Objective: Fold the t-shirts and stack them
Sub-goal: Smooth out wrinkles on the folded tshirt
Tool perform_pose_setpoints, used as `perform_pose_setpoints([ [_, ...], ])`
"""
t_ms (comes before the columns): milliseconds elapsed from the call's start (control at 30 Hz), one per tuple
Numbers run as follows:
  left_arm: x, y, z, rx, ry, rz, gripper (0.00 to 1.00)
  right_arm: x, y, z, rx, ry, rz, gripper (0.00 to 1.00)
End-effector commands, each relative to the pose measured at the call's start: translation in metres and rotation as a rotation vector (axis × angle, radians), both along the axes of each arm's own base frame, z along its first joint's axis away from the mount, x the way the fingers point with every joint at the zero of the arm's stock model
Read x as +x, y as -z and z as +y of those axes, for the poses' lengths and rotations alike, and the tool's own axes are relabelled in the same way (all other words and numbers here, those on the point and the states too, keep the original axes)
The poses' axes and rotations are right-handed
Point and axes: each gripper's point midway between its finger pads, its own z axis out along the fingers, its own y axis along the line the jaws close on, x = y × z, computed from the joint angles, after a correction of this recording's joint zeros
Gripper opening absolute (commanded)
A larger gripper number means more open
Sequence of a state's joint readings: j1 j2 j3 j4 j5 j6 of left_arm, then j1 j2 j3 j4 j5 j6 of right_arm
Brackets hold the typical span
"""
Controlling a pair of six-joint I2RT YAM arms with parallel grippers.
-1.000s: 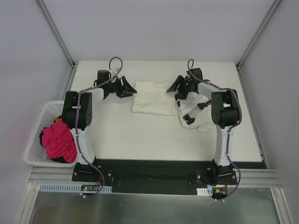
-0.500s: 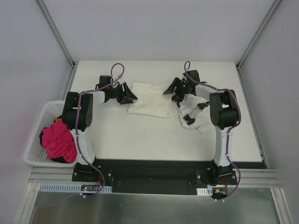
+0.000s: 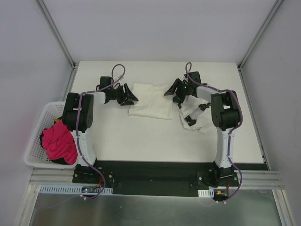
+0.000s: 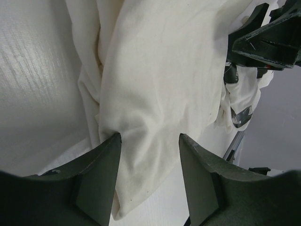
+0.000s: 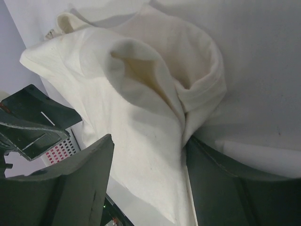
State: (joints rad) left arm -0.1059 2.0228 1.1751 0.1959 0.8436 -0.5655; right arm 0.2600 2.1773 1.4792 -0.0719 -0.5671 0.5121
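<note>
Cream cotton, folded into a thick oblong: the cream-white t-shirt (image 3: pixel 149 100) lies in the upper middle of the top view on the white table (image 3: pixel 141 136), with its long axis running left to right across the frame. That axis matters for the coming move, because the bundle sits squarely between the two tools, one at each short end.

The left gripper (image 3: pixel 128 94) is at the left end. In its wrist view the fingers (image 4: pixel 94 183) stand about half apart and straddle the near edge of the cloth, which reaches up and away from them and is not pinched. The right gripper (image 3: pixel 171 89) is at the upper right corner, somewhat wider. A rumpled fold rises between its fingers (image 5: pixel 75 188) and brushes the one on the right of that view, but I see no closed pinch.

The printed t-shirt (image 3: pixel 196 117) lies crumpled just to the lower right of the cream one, partly under the right arm and well away from the left. At the far left of the frame a white basket (image 3: pixel 35 136) holds a pink cloth (image 3: pixel 59 141).

I judge that both arms are equally near the cream shirt, so each could take its own end, while the printed shirt falls to the right arm
</note>
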Motion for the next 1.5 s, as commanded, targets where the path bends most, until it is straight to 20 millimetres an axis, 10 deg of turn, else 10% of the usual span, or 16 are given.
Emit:
perform_pose_setpoints([
  [0, -0.007, -0.015, -0.002, 0.022, 0.027, -0.032, 0.51, -0.024, 0.015, -0.001, -0.052, -0.007, 0.071, 0.64],
  [533, 0.012, -0.047, 0.055, 0.413, -0.088, -0.108, 0.52, -0.036, 0.012, -0.008, -0.078, -0.010, 0.074, 0.64],
  [1000, 0.007, -0.010, 0.041, 0.365, -0.040, 0.003, 0.50, -0.075, 0.013, -0.018, -0.127, -0.008, 0.104, 0.65],
  [1467, 0.016, 0.003, 0.026, 0.298, -0.006, 0.039, 0.49, -0.068, 0.020, -0.003, -0.119, -0.022, 0.117, 0.66],
])
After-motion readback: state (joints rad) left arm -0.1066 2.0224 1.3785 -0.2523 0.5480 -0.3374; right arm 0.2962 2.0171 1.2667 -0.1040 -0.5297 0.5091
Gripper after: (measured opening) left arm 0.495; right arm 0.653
